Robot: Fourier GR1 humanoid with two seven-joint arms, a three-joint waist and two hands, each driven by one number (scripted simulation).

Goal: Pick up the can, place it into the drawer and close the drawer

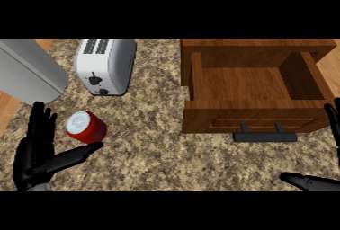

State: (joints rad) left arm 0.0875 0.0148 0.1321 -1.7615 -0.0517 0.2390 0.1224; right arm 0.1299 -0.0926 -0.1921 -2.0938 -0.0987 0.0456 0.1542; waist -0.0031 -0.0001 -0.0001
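Toaster (105,65) stands beyond can (86,126) beside open, empty left robot hand (36,150).

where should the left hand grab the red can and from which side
Probably round the curved red side wall of the red cylindrical can with the silver top, about mid-height. The can looks upright on the speckled stone counter, so its round body suits a wrap. Come in from the robot's left: the open left hand is already beside it there, thumb reaching toward the near side of the can's base, and the white toaster stands behind.
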